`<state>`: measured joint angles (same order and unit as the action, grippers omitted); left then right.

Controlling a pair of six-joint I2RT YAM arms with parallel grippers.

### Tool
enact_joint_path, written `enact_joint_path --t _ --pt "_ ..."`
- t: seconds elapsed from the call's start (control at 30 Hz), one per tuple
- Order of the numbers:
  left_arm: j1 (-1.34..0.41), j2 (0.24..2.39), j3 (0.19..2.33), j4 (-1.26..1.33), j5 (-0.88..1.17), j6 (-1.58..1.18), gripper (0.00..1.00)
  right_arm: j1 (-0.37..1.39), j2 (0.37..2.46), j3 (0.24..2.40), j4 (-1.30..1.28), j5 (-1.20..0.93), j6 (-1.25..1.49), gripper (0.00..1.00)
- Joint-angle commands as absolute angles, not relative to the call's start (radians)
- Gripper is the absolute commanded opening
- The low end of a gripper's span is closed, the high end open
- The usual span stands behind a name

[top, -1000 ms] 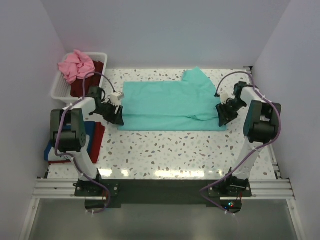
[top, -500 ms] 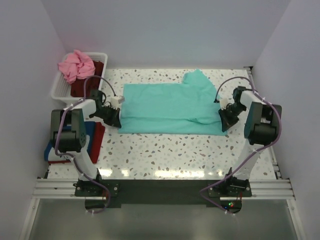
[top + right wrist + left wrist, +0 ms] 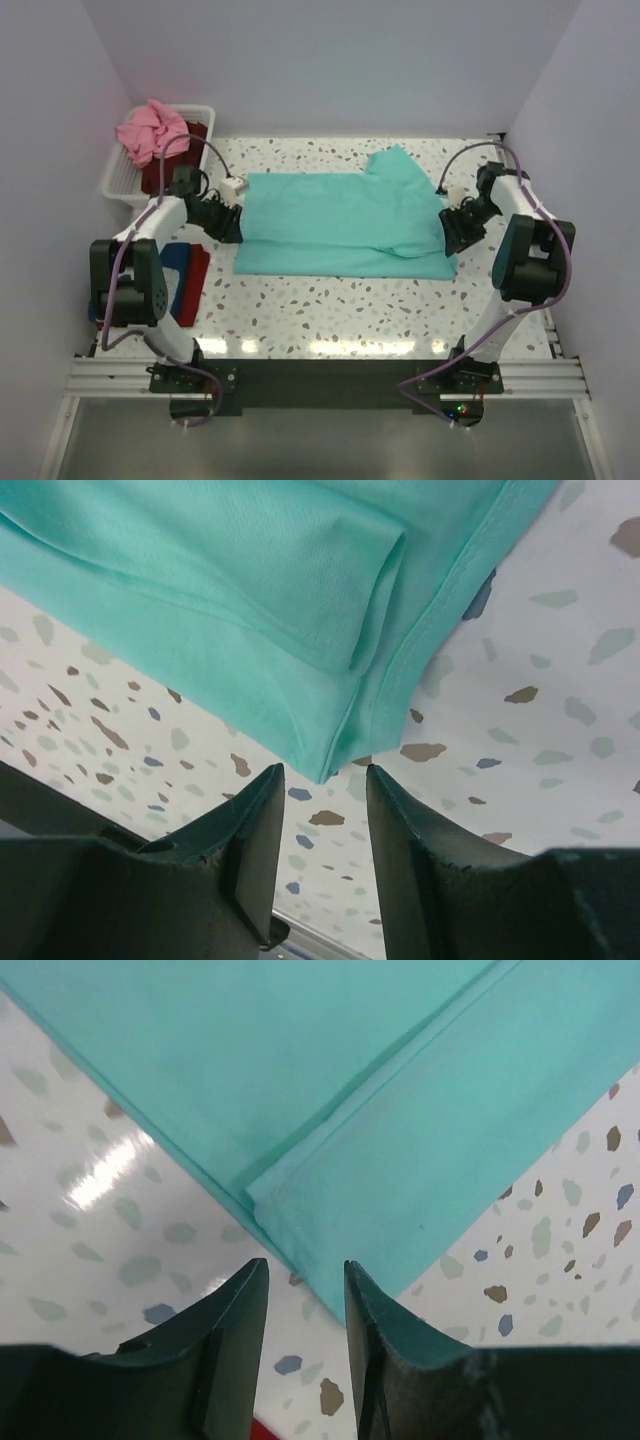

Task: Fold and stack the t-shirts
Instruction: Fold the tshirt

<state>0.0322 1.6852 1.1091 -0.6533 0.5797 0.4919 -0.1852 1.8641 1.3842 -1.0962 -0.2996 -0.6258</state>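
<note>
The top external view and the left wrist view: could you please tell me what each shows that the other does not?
Only the top external view shows the white basket holding a pink t-shirt, and the right fingers at one end of the teal t-shirt. Only the left wrist view shows the left fingers parted at that shirt's doubled hem corner. Both show the teal t-shirt and the speckled table.

Two arms recorded, left arm [image 3: 150, 235] and right arm [image 3: 522, 235]: white links, black joints. Purple-grey cables [image 3: 470, 150] are looped along both. Left hand [image 3: 305, 1278] and right hand [image 3: 322, 780] are fitted with dark tapered fingers [image 3: 235, 1310]. Black bases [image 3: 190, 379].
</note>
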Motion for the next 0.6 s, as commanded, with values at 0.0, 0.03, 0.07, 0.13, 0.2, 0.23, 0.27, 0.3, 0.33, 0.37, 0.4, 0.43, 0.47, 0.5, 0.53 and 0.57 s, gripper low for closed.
enact_joint_path --t 0.0,0.03,0.07,0.13,0.2,0.23,0.27,0.3,0.33,0.37,0.4,0.43,0.47,0.5,0.53,0.57 --pt "-0.072 1.597 1.196 -0.537 0.632 0.546 0.42 -0.189 1.824 1.453 -1.121 -0.396 -0.563 0.42" --pt "-0.104 1.588 1.195 -0.513 0.632 0.555 0.43 -0.189 1.842 1.463 -1.117 -0.405 -0.552 0.42" --pt "-0.138 1.569 1.187 -0.446 0.635 0.580 0.44 -0.189 1.857 1.469 -1.117 -0.414 -0.537 0.42" --pt "-0.237 1.556 1.148 -0.361 0.658 0.612 0.46 -0.189 1.900 1.486 -1.118 -0.439 -0.506 0.41" --pt "-0.334 1.554 1.120 -0.237 0.679 0.682 0.50 -0.189 1.924 1.499 -1.120 -0.451 -0.483 0.41" --pt "-0.368 1.578 1.121 -0.209 0.690 0.718 0.51 -0.189 1.942 1.502 -1.120 -0.454 -0.465 0.41" --pt "-0.405 1.604 1.133 -0.192 0.690 0.792 0.51 -0.189 1.950 1.502 -1.121 -0.456 -0.457 0.41" --pt "-0.476 1.638 1.199 -0.205 0.686 0.826 0.51 -0.189 1.951 1.500 -1.118 -0.456 -0.450 0.41" --pt "-0.512 1.711 1.238 -0.219 0.677 0.853 0.51 -0.189 1.948 1.497 -1.120 -0.459 -0.440 0.41" --pt "-0.570 1.745 1.273 -0.221 0.673 0.889 0.51 -0.190 1.941 1.494 -1.121 -0.463 -0.440 0.41" --pt "-0.598 1.775 1.323 -0.215 0.670 0.914 0.51 -0.190 1.930 1.474 -1.118 -0.465 -0.440 0.40" --pt "-0.626 1.801 1.347 -0.207 0.666 0.943 0.51 -0.190 1.916 1.460 -1.114 -0.468 -0.439 0.39" --pt "-0.653 1.854 1.368 -0.198 0.657 1.010 0.51 -0.190 1.890 1.447 -1.111 -0.472 -0.439 0.36" --pt "-0.701 1.880 1.412 -0.193 0.643 1.038 0.51 -0.190 1.879 1.424 -1.108 -0.476 -0.439 0.34" --pt "-0.721 1.929 1.434 -0.184 0.640 1.058 0.51 -0.190 1.870 1.413 -1.108 -0.482 -0.439 0.31" --pt "-0.754 1.953 1.452 -0.163 0.637 1.078 0.51 -0.190 1.859 1.404 -1.106 -0.483 -0.436 0.26"
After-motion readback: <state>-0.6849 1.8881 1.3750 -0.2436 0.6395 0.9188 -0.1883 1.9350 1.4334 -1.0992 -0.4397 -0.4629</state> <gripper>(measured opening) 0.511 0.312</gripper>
